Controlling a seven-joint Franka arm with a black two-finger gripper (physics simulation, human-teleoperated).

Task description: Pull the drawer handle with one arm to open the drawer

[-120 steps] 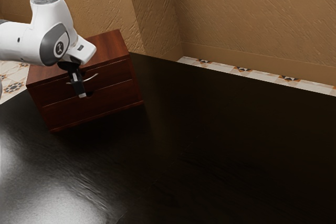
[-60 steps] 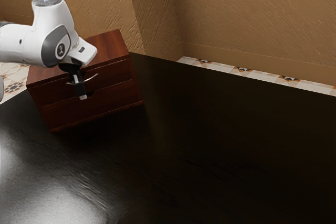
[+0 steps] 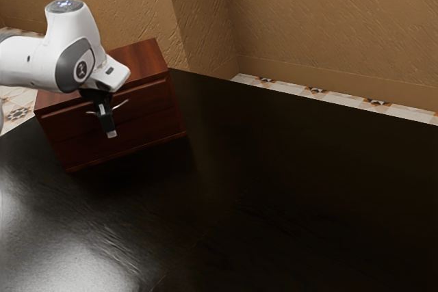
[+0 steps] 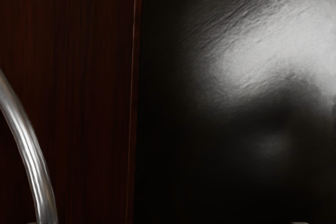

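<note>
Slipping off the thin curved drawer handle (image 3: pixel 120 102), set on the wooden chest's (image 3: pixel 137 66) front at the counter's (image 3: pixel 274 203) back, is risked for the end effector (image 3: pixel 109 130) hung before it, since whether anything is clamped cannot be told.

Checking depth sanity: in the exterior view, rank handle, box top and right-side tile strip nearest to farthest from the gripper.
1. Handle, right at the gripper.
2. Box top, just above, behind.
3. Tile strip, far at the exterior view's right.

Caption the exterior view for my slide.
Robot gripper at the metal handle of a wooden drawer box on a black table.
</note>
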